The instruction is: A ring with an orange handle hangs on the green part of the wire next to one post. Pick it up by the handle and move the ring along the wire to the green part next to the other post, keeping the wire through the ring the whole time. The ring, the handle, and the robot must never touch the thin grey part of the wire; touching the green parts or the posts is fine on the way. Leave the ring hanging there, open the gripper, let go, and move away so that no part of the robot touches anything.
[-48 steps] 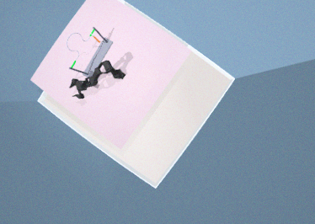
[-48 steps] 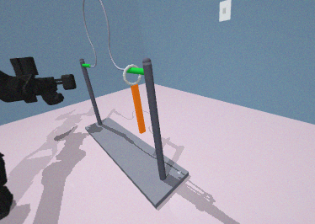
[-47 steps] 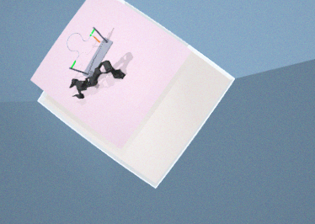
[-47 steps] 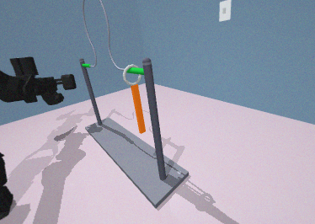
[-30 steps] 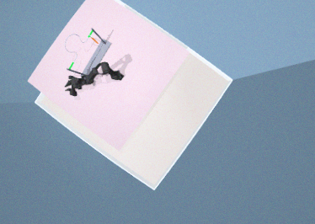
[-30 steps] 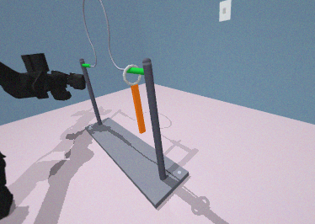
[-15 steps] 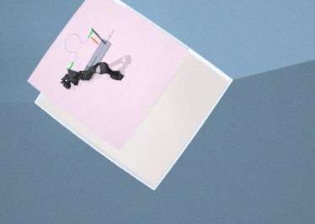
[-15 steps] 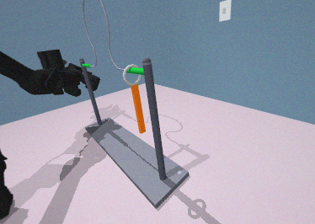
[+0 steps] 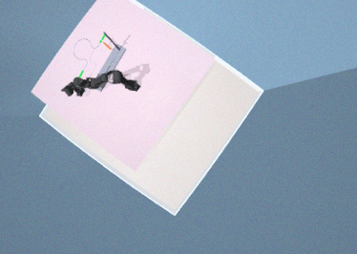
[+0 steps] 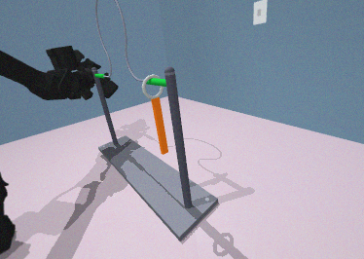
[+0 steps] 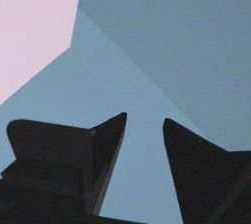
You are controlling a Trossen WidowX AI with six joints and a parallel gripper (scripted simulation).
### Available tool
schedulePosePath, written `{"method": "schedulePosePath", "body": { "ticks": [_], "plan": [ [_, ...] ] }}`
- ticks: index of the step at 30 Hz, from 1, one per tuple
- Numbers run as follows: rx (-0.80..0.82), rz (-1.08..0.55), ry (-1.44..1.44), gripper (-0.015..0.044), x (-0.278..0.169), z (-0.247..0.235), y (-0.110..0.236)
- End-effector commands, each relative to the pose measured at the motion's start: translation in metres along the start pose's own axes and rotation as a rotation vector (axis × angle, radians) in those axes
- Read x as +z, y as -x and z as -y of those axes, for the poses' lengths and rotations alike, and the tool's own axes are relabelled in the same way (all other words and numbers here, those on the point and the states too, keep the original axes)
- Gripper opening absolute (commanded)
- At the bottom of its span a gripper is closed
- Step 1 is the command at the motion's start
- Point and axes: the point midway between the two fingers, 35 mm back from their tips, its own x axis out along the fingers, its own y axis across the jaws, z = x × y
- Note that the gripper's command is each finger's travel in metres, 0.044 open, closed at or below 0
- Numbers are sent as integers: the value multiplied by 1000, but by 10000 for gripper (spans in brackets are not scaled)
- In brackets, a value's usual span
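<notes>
The pale ring (image 10: 144,87) hangs around the near green part (image 10: 157,82) (image 9: 102,38) of the wire, beside the near post (image 10: 178,137). Its orange handle (image 10: 160,125) (image 9: 107,46) hangs down, tilted slightly. The thin grey wire (image 10: 126,40) rises in a tall loop to the far green part (image 10: 99,75) (image 9: 81,74) at the far post (image 10: 107,113). My gripper (image 9: 72,93) (image 10: 102,92) (image 11: 145,120) is partly open, with nothing between its fingers. It is around the far post's top, away from the ring and handle; the exterior view does not show whether it touches the post.
The grey base plate (image 10: 156,183) (image 9: 115,55) carries both posts. The arm (image 9: 115,76) (image 10: 21,74) reaches past the far-post end. The pink mat (image 9: 157,92) lies under the stand, on a pale table (image 9: 215,111). A white wall plate (image 10: 260,6) is on the far wall.
</notes>
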Motion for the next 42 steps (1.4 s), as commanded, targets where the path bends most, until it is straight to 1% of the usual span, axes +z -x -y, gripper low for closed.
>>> {"method": "schedulePosePath", "body": {
  "ticks": [1, 4, 13, 18, 25, 28, 32, 42],
  "plan": [
    [-75, -33, -102, 160, -24, 29, 0],
    [-109, -62, -148, 160, -43, 42, 1],
    [-204, -186, -253, 160, -122, 74, 17],
    [-250, -260, -284, 160, -168, 90, 34],
    [-261, -390, -262, 160, -231, 94, 67],
    [-245, -462, -225, 160, -258, 93, 86],
    [-227, -562, -158, 160, -288, 106, 117],
    [-93, -876, -174, 160, -354, 74, 203]
  ]
}}
